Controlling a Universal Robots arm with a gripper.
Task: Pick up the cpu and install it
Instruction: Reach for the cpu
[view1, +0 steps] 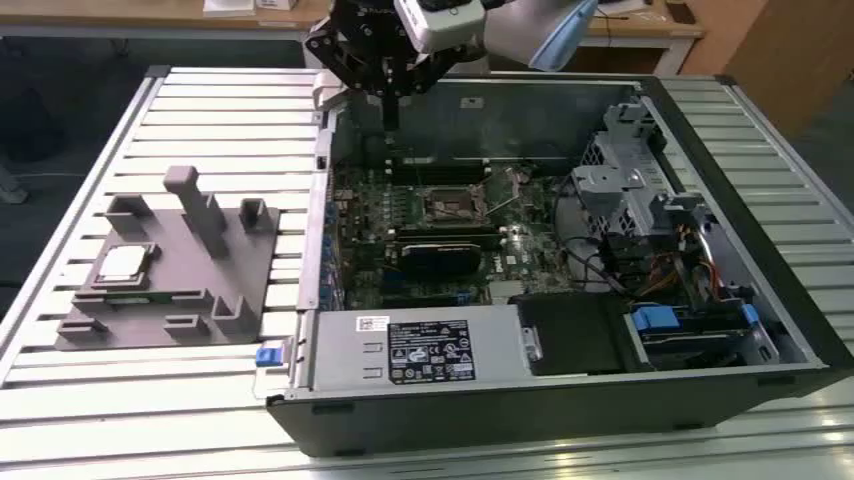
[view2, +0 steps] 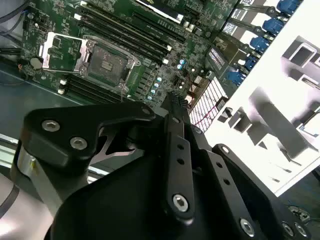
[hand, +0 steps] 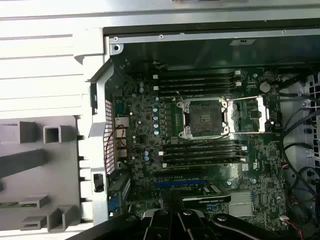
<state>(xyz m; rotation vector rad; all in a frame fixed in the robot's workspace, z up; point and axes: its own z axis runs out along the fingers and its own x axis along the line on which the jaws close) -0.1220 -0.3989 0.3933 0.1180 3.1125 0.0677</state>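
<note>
Since the jaws look pressed together w/ nothing between them, the gripper (view1: 390, 122) is judged empty, so the pick is not yet made & the approach to the chip is taken to be the step in hand. Black linkage arms w/ bright screw heads are seen in the second wrist view, the fingertips (view2: 172, 107) meeting in a narrow point. The gripper is held tips-down over the far end of the open pc case (view1: 561, 410), above the motherboard (view1: 400, 235) & near the socket (view1: 445, 207). The socket is seen bare in both wrist views: a dark square recess, w/ a silver load plate (hand: 247, 115) swung open just beside it & long black memory slots (hand: 197, 82) on two sides. The board is green & crowded w/ small parts. The case is grey sheet metal, w/ a labelled power supply (view1: 414, 345) at the near end. Well apart, toward the exterior view's left, a grey plastic tray (view1: 167, 325) w/ blocky uprights is laid on the slatted metal table (view1: 200, 100). The cpu (view1: 123, 262) is seated flat in it, a small square w/ a silver-grey top & pale rim. As judged from this, a pick would call for the jaws to be opened enough to span the chip's edges, squared over it & closed lightly, since so thin & smooth a part gives little to grip
</note>
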